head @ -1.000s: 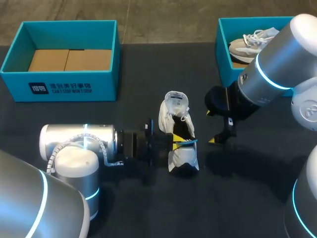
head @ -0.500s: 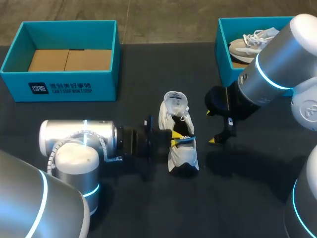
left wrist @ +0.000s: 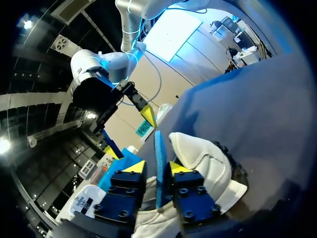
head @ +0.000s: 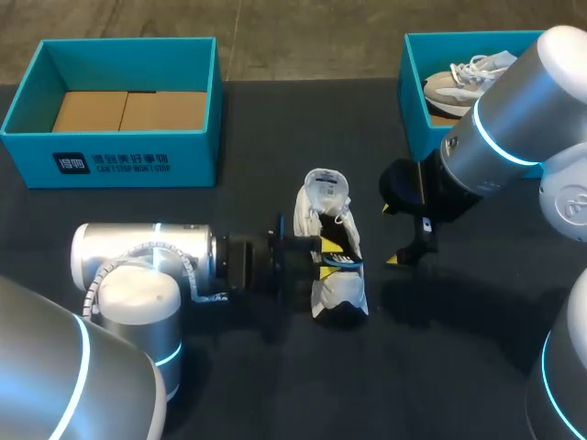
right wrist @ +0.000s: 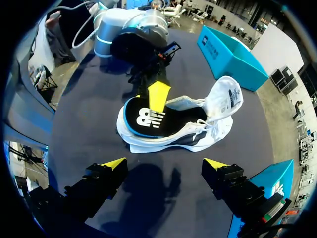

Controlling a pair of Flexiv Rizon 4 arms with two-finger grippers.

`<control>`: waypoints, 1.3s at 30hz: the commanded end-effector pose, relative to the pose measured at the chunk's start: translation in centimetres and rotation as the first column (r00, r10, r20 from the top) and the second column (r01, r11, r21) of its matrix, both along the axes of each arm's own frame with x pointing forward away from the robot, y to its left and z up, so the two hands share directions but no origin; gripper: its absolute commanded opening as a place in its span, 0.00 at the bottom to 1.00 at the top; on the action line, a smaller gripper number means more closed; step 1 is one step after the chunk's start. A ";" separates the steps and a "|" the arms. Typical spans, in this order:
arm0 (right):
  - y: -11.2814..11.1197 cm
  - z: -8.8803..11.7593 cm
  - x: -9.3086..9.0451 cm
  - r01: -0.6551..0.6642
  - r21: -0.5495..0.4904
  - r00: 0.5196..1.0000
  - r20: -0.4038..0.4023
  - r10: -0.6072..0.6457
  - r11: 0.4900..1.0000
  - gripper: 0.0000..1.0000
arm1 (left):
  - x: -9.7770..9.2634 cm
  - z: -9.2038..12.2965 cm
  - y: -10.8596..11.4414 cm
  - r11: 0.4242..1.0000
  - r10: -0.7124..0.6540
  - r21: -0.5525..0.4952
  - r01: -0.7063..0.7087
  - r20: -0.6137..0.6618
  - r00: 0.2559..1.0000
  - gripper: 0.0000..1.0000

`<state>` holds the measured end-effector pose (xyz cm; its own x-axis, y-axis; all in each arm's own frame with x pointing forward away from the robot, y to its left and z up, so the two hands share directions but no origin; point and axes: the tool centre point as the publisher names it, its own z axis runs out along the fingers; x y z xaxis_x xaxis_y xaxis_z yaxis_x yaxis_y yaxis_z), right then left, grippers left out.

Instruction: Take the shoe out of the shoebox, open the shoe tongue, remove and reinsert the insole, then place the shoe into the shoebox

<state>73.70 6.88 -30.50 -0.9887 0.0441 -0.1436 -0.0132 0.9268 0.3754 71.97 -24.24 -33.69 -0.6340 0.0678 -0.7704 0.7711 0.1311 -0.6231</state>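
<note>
dark table (head: 440,367), a teal shoebox (head: 110,160) at upper left, another shoebox (head: 411,101) at upper right holding a second shoe (head: 463,78). a white shoe (head: 332,289) lies mid-frame; the left gripper (head: 326,257) pinches its blue-edged insole (right wrist: 153,119). the right gripper (head: 389,236) hovers just right, fingers spread wide.

My left arm (head: 179,243) and right arm (head: 514,110) are thick silver cylinders with glowing light-blue rings, the left one carries a white braided cable (head: 108,273), and my left gripper (left wrist: 157,167) and right gripper (right wrist: 165,163) are black blocks with yellow tips.
</note>
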 end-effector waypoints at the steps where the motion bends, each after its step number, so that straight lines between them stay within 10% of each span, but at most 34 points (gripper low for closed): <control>1: 0.0 -0.1 0.0 0.001 -0.001 1.000 0.001 -0.001 1.000 1.00 | 0.2 -0.6 -0.2 1.000 -0.018 0.017 0.018 -0.007 1.000 0.00; 19: 0.0 -0.1 0.0 0.001 -0.001 1.000 0.001 -0.001 1.000 1.00 | 2.3 -1.1 0.1 0.999 -0.024 0.048 0.021 0.072 0.997 0.00; 21: 0.0 -0.1 0.0 0.001 -0.001 1.000 0.001 -0.001 1.000 1.00 | 2.0 -0.6 0.1 0.999 -0.023 0.036 0.021 0.071 0.997 0.35; 23: 0.0 -0.1 0.0 0.001 -0.001 1.000 0.001 -0.001 1.000 1.00 | 1.6 -0.1 0.1 1.000 -0.021 0.023 0.019 0.070 0.997 0.37; 39: 0.0 -0.1 0.0 0.001 -0.001 1.000 0.001 -0.001 1.000 1.00 | 0.2 -0.4 -0.3 0.999 -0.040 0.011 0.040 0.046 0.998 0.00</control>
<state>73.70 6.88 -30.50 -0.9887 0.0441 -0.1436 -0.0131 0.9268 0.3754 71.95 -24.16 -33.62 -0.5944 0.0991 -0.7980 0.8037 0.1067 -0.5854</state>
